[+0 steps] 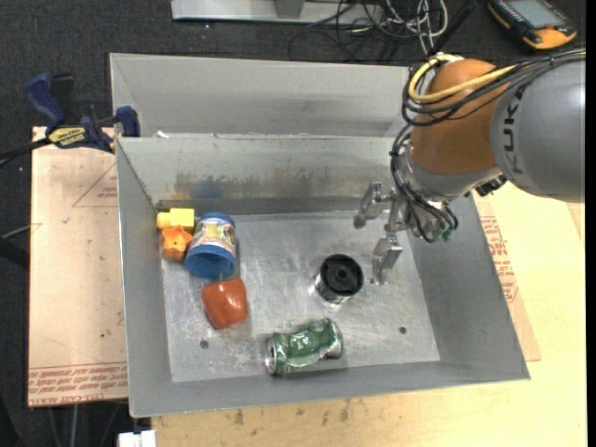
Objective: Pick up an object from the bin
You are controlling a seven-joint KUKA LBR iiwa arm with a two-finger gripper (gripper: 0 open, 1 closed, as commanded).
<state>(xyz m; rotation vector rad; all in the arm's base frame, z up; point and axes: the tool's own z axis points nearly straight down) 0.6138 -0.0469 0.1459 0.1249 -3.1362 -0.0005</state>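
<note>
Above a grey bin [279, 170]: pincer [377, 233] poised just right of a black cap [340, 276], fingers apart, nothing between them. Near the cap's lower left, a crushed green can [304, 345]. Well left of the cap, a red pepper [224, 304], a blue jar [212, 246] and a small yellow-and-orange toy [174, 231], huddled close together. Nothing touching the cap; bare bin floor all round it.

Probably the cap as the nearest pick, though not yet settled. To do the step well: shift left until centred over the cap, keep the fingers wide enough to straddle its rim, and turn the wrist for even clearance on both sides. Then descend straight and stop short of scraping the floor under the cap. Close only with the cap squarely between the fingers. Beware a round, low, seemingly hard body, likely to skid sideways under an off-centre squeeze. Lift gently, clear of the wall right of the cap.
</note>
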